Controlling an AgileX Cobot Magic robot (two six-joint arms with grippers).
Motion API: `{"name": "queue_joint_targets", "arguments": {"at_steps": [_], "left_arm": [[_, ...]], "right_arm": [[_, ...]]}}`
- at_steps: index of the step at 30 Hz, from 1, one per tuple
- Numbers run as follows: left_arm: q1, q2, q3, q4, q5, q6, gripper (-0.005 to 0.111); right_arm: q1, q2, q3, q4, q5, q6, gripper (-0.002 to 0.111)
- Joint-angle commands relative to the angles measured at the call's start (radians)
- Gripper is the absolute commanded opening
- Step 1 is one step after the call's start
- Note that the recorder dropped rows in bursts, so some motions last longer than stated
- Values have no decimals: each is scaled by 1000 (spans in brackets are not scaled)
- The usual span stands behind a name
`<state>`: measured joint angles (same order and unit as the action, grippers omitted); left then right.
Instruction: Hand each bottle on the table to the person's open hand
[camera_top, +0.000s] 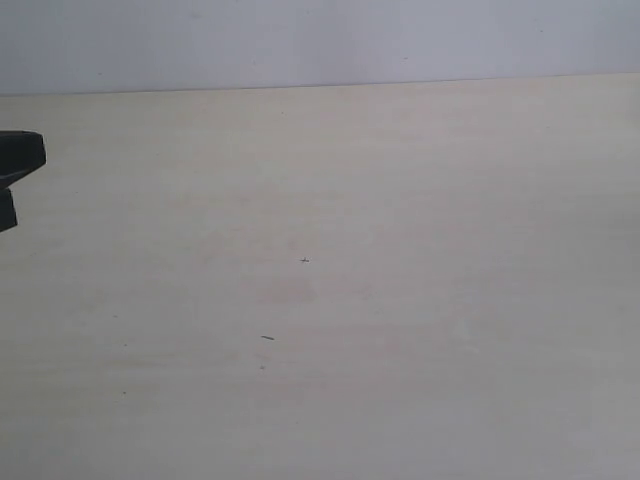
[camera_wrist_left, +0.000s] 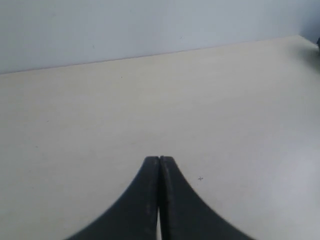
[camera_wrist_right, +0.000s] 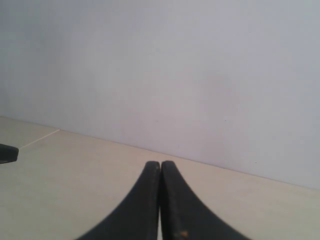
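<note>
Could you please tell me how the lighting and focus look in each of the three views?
Exterior view: soft, even light on the table, rather washed out, no glare or hard shadows. Left wrist view: the left end effector is near-black and soft-edged, the table evenly lit. Right wrist view: the right end effector is likewise dark and soft-edged, the wall plain with mild shading.

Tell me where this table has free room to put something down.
Almost all of the table is bare, from the far edge under the grey wall to the near side; only tiny dark specks mark it. The one taken spot is the left border, where a black part of the left arm juts in.
</note>
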<state>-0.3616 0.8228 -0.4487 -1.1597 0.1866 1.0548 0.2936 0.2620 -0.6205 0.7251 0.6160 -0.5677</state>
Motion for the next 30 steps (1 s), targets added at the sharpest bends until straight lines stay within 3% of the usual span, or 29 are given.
{"name": "queue_joint_targets", "arguments": {"at_steps": [1,8,16,18,21,27,30], "left_arm": [[41,-106,14,-18,6,-128,0],[84,-286,86,-25,-41,-162,0],[84,-299,129,-16,-85,-175,0],[84,-299,140,104,-95,-271,0],[84,-299,144,373,-109,-575,0],[84,-299,146,390,-111,-756,0],[84,-299,146,563,-111,-931,0]], "right_arm": [[-2,-5,8,6,-10,-7,1],[-2,-5,8,6,-10,-7,1],[-2,-5,8,6,-10,-7,1],[-2,-5,8,6,-10,-7,1],[-2,-5,8,6,-10,-7,1],[-2,-5,8,6,-10,-7,1],[-2,-5,8,6,-10,-7,1]]}}
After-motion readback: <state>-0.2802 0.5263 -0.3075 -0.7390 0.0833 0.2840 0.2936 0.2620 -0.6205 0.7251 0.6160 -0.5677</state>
